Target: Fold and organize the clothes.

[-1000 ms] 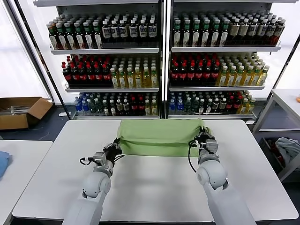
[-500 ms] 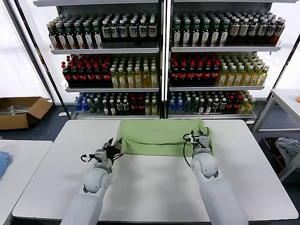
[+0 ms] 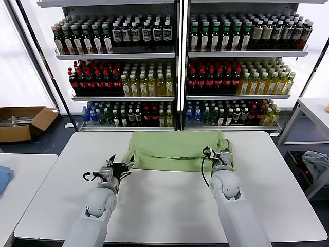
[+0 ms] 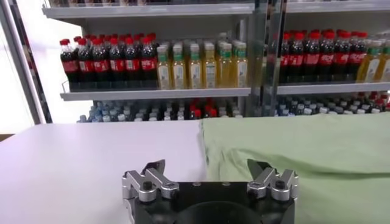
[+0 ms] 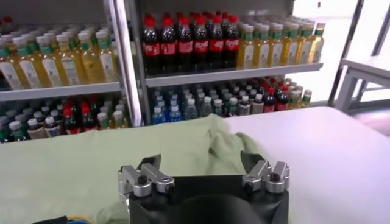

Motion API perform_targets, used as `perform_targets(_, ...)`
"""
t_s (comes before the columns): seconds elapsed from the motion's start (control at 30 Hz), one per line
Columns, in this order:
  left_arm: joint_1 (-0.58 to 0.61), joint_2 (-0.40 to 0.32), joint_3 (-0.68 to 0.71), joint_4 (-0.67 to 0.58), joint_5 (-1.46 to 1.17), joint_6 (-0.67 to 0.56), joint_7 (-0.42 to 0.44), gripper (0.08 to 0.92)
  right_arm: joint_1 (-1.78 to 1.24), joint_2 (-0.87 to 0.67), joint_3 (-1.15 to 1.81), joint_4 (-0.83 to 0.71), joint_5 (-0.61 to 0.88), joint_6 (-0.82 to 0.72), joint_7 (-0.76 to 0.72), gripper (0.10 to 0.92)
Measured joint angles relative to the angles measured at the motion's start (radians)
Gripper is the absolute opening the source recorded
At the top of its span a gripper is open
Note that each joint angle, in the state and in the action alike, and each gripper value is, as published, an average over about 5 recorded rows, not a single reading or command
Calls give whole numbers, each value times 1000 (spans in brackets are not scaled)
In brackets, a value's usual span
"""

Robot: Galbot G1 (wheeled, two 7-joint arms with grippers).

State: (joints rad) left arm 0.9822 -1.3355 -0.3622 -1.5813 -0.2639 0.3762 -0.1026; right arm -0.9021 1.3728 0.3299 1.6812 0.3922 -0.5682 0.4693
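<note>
The light green polo shirt (image 3: 175,150) lies folded in a wide band across the far half of the white table (image 3: 169,206). My left gripper (image 3: 121,165) is open and empty, low over the table just off the shirt's near left corner. In the left wrist view the open gripper (image 4: 206,167) faces the shirt's left edge (image 4: 292,158). My right gripper (image 3: 219,154) is open and empty over the shirt's right end. In the right wrist view the open gripper (image 5: 201,161) has the shirt (image 5: 73,170) spread under it. Collar, buttons and chest print are hidden.
Drink shelves (image 3: 175,77) full of bottles stand right behind the table. A cardboard box (image 3: 23,122) lies on the floor at left. A side table at left carries a blue cloth (image 3: 2,180). A grey-blue cloth bundle (image 3: 314,162) sits under a table at right.
Both grippers have let go of the shirt's front edge, which has dropped flat. The left gripper has drawn back and to the left, off the shirt; the right one has come down a little.
</note>
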Motion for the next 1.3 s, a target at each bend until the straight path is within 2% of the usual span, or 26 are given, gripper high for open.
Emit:
perform_targets(0.37, 39, 8, -4, -63, 6, 26, -3, 823, -112, -43, 35, 103, 3, -5, 22, 823)
perform_targets(0.9, 44, 12, 0, -40, 12, 35, -3, 823, -148, -60, 66, 84, 19, -5, 30, 818)
perform_targets(1.17, 32, 11, 3, -14, 12, 40, -2, 817, -139, -51, 60, 52, 20, -5, 29, 726)
perform_targets(1.3, 29, 12, 8, -3, 14, 42, -1, 775, -138, -47, 56, 38, 18, -5, 26, 668)
